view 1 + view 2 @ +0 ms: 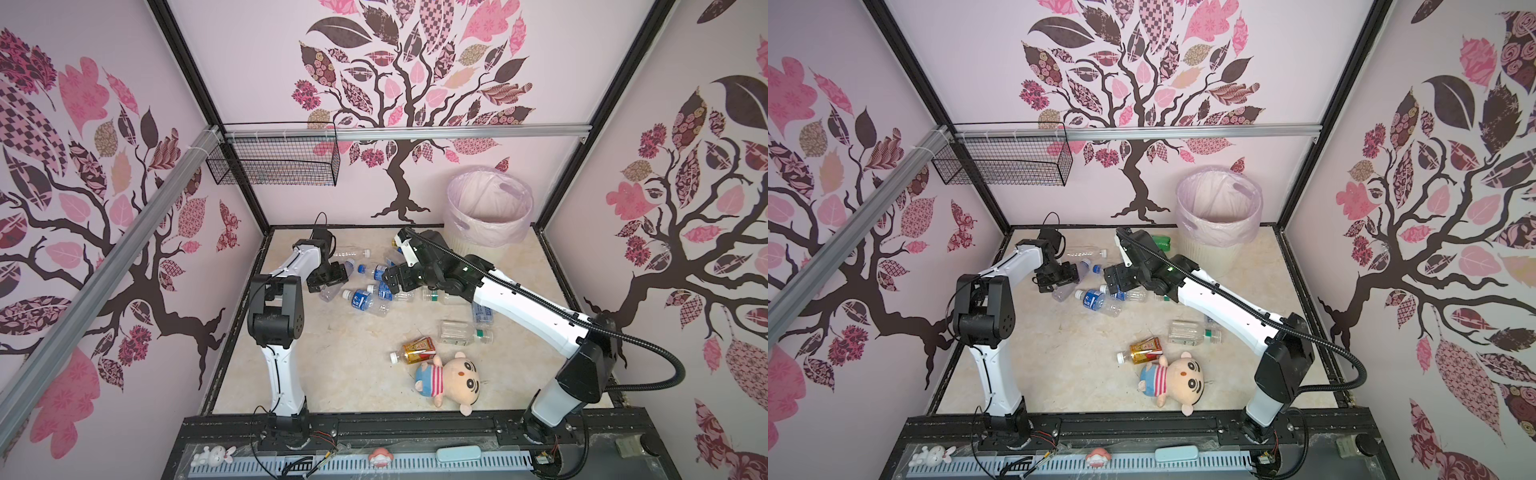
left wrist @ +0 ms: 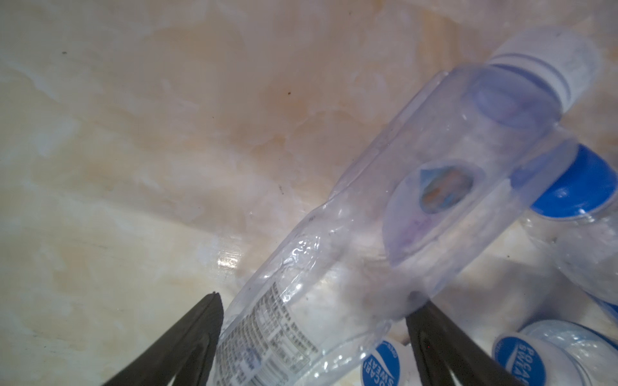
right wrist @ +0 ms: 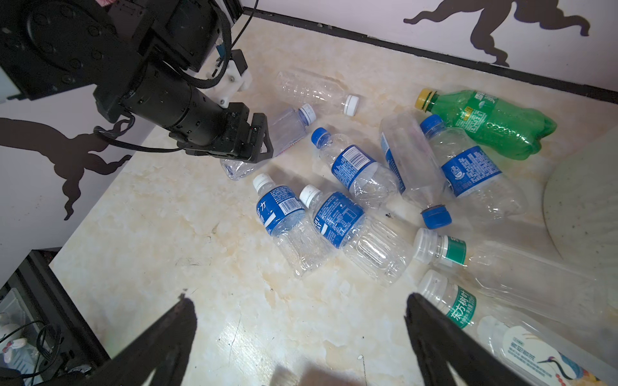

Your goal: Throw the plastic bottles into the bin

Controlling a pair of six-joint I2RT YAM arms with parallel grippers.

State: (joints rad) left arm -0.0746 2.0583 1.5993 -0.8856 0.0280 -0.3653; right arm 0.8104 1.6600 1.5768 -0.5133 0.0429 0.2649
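Several plastic bottles lie on the marble floor. My left gripper (image 2: 312, 300) straddles a clear bottle (image 2: 418, 187) with a pale cap; both fingers are closing around it and it still lies on the floor. In both top views this gripper (image 1: 328, 278) (image 1: 1059, 280) sits left of the bottle pile. My right gripper (image 3: 297, 300) (image 1: 390, 281) hangs open over bare floor beside blue-labelled bottles (image 3: 284, 217). A green bottle (image 3: 495, 123) lies near the bin (image 1: 482, 232) (image 1: 1217, 232), which stands at the back right. An amber bottle (image 1: 417, 349) lies nearer the front.
A plush doll (image 1: 451, 380) in a striped shirt lies at the front, right next to the amber bottle. A black wire basket (image 1: 274, 162) hangs on the back wall at the left. A clear green-capped bottle (image 1: 457, 332) lies under the right arm.
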